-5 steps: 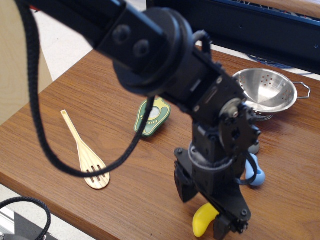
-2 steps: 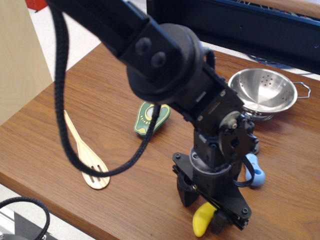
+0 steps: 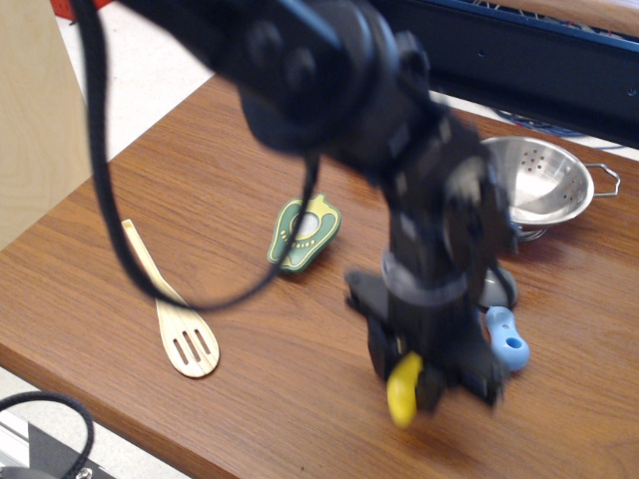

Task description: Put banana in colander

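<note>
The yellow banana hangs between the fingers of my black gripper, which is shut on it and holds it just above the wooden table near the front edge. The arm is blurred by motion. The steel colander stands upright at the back right of the table, partly hidden behind the arm, well beyond the gripper.
A green avocado toy lies left of the arm. A wooden slotted spatula lies at the front left. A light-blue toy sits right beside the gripper. A dark blue frame runs along the back.
The gripper has closed on the banana and risen with it off the table, shifting slightly up. The arm now covers more of the colander's left rim.
</note>
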`<state>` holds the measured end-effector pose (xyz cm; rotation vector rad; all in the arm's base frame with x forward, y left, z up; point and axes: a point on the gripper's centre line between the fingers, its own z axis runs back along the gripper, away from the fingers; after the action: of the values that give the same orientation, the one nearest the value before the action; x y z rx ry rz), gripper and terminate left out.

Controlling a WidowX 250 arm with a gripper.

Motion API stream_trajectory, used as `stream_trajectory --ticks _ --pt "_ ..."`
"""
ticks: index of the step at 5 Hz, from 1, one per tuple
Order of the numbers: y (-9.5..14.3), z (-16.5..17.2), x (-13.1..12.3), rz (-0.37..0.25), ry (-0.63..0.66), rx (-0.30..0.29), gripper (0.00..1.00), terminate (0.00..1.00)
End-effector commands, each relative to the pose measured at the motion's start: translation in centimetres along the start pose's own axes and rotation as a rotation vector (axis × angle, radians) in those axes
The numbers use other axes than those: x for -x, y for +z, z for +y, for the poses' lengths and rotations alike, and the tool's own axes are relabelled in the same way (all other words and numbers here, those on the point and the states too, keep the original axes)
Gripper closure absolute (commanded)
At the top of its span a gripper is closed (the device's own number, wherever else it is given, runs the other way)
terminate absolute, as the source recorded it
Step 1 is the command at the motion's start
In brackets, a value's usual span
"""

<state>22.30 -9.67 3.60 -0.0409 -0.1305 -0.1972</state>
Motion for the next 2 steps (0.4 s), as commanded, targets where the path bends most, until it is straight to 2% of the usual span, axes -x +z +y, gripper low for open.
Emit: stream_trajectory --ticks 1,2 --pt "5.3 4.7 -6.3 -0.169 0.339 -0.019 1.0 0.0" --pt "4.9 5.0 -10.5 -0.158 0.456 -0.018 1.0 0.0"
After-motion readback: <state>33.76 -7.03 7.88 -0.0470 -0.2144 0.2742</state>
